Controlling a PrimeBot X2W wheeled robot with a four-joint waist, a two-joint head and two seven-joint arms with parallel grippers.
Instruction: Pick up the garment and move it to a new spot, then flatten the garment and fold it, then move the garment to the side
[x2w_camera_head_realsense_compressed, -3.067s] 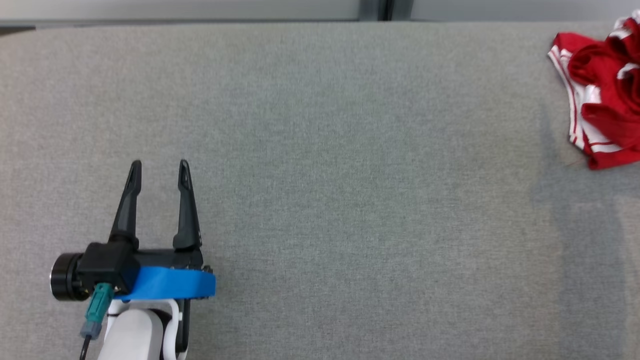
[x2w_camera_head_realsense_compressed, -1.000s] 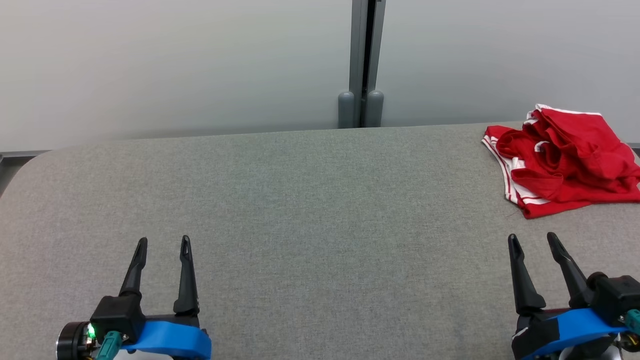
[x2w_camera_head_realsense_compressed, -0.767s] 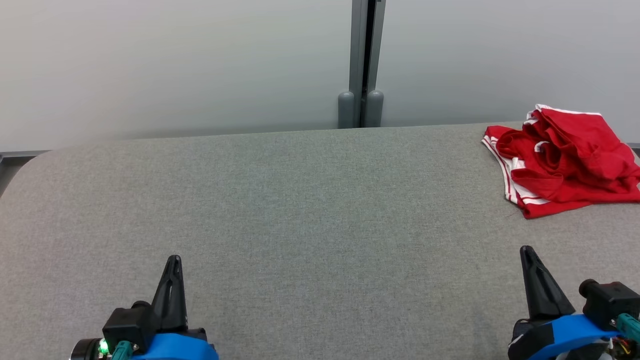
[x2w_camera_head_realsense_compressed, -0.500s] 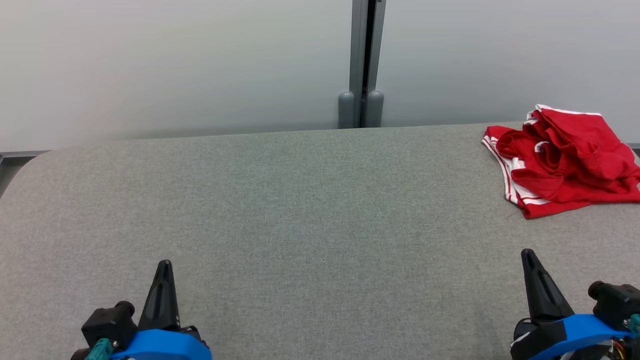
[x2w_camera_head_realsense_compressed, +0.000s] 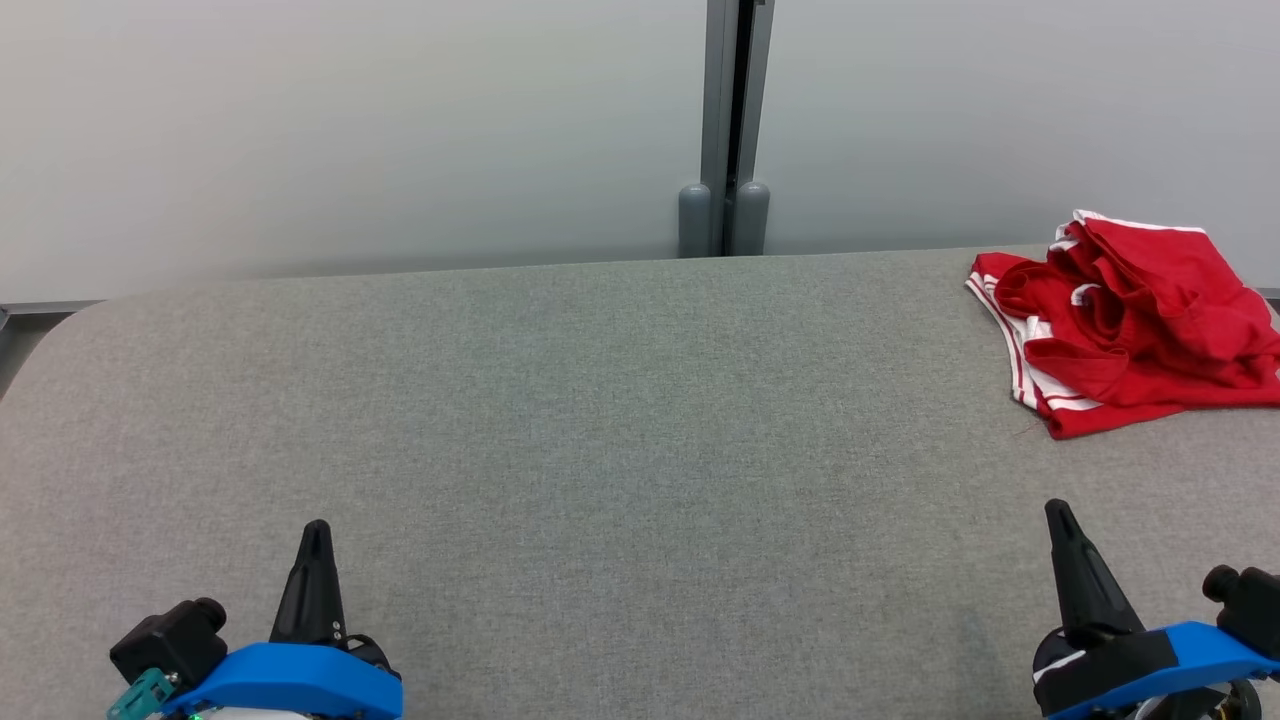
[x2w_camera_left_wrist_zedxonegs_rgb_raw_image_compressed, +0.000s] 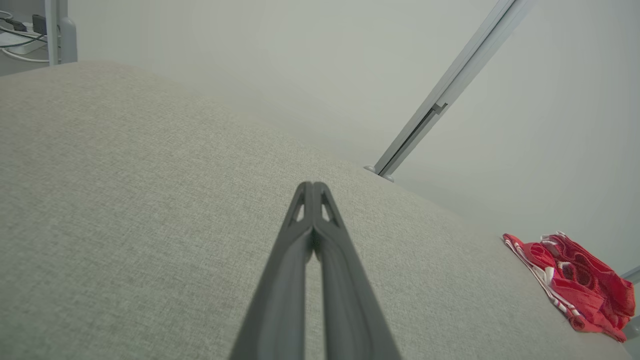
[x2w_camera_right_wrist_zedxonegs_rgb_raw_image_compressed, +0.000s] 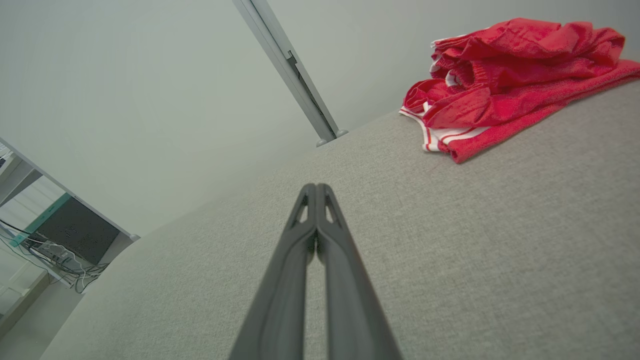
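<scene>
Grey woven fabric tabletop (x2w_camera_head_realsense_compressed: 640, 450) runs wide in front of a plain pale wall (x2w_camera_head_realsense_compressed: 350, 130), split by a vertical grey metal post (x2w_camera_head_realsense_compressed: 723, 120) at the far edge. Left gripper (x2w_camera_head_realsense_compressed: 316, 530), two long dark fingers with a blue band behind them, sits low over the near edge with its fingers clenched tip to tip and nothing between them; the left wrist view (x2w_camera_left_wrist_zedxonegs_rgb_raw_image_compressed: 312, 187) shows the same, both tips pressed together over bare cloth. Right gripper (x2w_camera_head_realsense_compressed: 1056, 510) is likewise clenched on nothing, with its tips meeting in the right wrist view (x2w_camera_right_wrist_zedxonegs_rgb_raw_image_compressed: 316, 189). Crumpled red garment with white stripe trim (x2w_camera_head_realsense_compressed: 1130, 320) lies bunched in a heap on the tabletop, beyond the right fingertips and a little to their right, apart from them and untouched. From the left fingers it is far off to the right, well apart, near the table's far edge (x2w_camera_left_wrist_zedxonegs_rgb_raw_image_compressed: 575, 280). The right wrist view has the heap (x2w_camera_right_wrist_zedxonegs_rgb_raw_image_compressed: 505, 80) ahead and right of the fingertips, and a tangle of cables and boxes (x2w_camera_right_wrist_zedxonegs_rgb_raw_image_compressed: 60, 255) on the floor, low and left of the fingers.
</scene>
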